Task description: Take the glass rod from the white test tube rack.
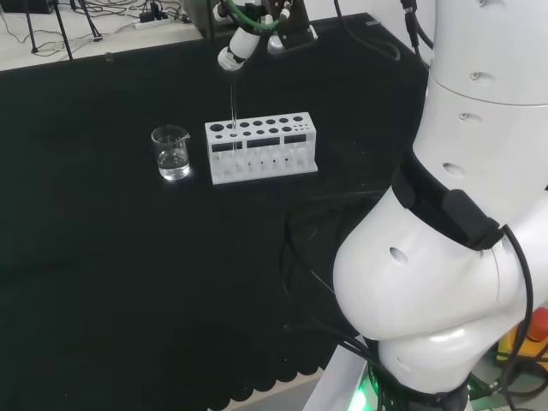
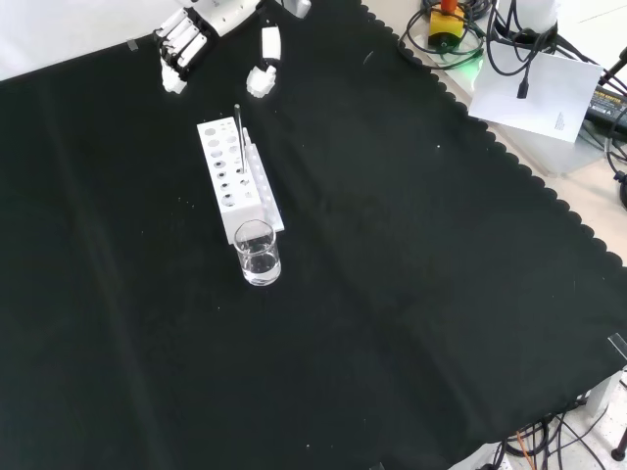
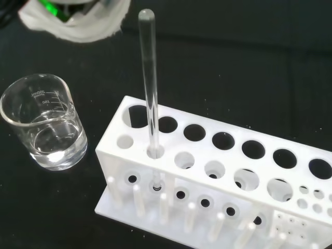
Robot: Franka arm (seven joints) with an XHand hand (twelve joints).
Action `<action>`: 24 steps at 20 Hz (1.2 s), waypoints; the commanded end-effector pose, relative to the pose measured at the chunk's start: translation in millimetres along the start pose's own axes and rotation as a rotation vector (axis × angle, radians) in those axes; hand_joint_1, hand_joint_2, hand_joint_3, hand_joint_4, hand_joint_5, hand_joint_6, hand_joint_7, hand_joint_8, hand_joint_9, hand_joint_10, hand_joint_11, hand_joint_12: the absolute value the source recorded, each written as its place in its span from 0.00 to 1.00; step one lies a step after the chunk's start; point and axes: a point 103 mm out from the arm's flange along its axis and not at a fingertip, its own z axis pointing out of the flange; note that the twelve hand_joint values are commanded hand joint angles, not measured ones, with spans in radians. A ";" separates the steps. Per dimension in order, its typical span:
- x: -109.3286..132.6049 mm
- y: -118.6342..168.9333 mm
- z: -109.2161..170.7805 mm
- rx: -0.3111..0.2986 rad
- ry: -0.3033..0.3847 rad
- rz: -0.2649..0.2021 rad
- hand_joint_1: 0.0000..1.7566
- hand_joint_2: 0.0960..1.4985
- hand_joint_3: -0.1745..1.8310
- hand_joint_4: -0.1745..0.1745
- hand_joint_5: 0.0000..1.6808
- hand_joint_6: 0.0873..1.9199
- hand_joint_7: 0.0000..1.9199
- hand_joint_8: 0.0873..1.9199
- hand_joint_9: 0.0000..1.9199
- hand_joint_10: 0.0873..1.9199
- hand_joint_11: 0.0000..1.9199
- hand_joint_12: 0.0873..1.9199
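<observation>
The clear glass rod (image 1: pixel 233 116) stands upright in a small hole of the white test tube rack (image 1: pixel 305 128), at the rack's end nearest the beaker. My hand (image 1: pixel 233 53) hovers above the rod's top, open, touching nothing. In the front view the hand (image 2: pixel 186 39) sits at the top edge, just beyond the rack (image 2: pixel 211 147), with fingers and thumb spread apart either side of the rod (image 2: pixel 238 132). The wrist view looks down along the rod (image 3: pixel 149 78) into the rack (image 3: pixel 233 158).
A small glass beaker (image 1: pixel 171 152) holding a little clear liquid stands close to the rack's end, also seen as the beaker (image 2: pixel 258 253) and the beaker (image 3: pixel 44 122). My white arm links (image 1: pixel 445 257) rise at the head view's right. Bare black cloth (image 2: pixel 411 294) surrounds the rack.
</observation>
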 end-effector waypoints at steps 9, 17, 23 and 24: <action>0.9 10.0 45.7 0.058 0.040 -0.019 0.43 0.40 0.37 0.42 0.26 0.00 0.10 0.42 0.20 0.43 0.02 0.76; 1.0 16.5 53.5 0.077 0.051 -0.039 0.44 0.42 0.37 0.40 0.30 0.03 0.20 0.42 0.35 0.37 0.19 0.71; -1.2 20.5 54.4 0.070 0.061 -0.049 0.49 0.43 0.37 0.32 0.33 0.26 0.32 0.39 0.48 0.29 0.33 0.65; -1.2 21.2 54.5 0.070 0.060 -0.050 0.49 0.43 0.38 0.31 0.34 0.29 0.34 0.38 0.50 0.28 0.36 0.64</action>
